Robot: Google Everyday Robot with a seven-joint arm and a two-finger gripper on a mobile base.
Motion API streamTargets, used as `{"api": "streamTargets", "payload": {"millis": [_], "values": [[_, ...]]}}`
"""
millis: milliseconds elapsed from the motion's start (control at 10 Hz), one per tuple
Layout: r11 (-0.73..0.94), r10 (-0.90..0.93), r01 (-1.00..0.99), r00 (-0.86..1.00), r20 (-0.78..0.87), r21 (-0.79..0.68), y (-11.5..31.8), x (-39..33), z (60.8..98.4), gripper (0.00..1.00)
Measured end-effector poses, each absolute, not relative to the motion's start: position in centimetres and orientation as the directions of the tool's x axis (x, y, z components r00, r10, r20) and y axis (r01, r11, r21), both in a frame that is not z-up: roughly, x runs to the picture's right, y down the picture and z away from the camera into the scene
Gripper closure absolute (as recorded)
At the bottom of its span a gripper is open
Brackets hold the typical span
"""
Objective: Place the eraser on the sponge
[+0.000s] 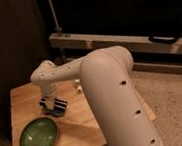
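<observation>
My gripper point(53, 104) hangs at the end of the white arm, low over the left middle of the wooden table point(25, 99). Directly beneath it, a bit of the blue-grey sponge point(50, 112) shows, just above the green plate. A dark striped block point(60, 104), which looks like the eraser, sits at the gripper's tip right over the sponge. I cannot tell it apart from the gripper's own dark parts, nor whether it rests on the sponge.
A round green plate point(39, 136) lies at the table's front left, close to the sponge. A small white bottle point(79, 89) stands just right of the gripper. My large white arm point(113, 100) covers the table's right side. A dark shelf unit point(130, 37) runs behind.
</observation>
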State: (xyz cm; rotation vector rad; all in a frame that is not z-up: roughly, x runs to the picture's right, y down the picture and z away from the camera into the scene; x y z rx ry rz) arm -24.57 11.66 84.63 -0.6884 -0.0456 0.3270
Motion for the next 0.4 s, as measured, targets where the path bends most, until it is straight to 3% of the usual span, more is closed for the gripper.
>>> {"api": "streamTargets", "payload": {"millis": [400], "values": [[0.709,0.324,-0.290,0.944,-0.069,-0.643,11.91,-24.57,84.46,0.20]]}}
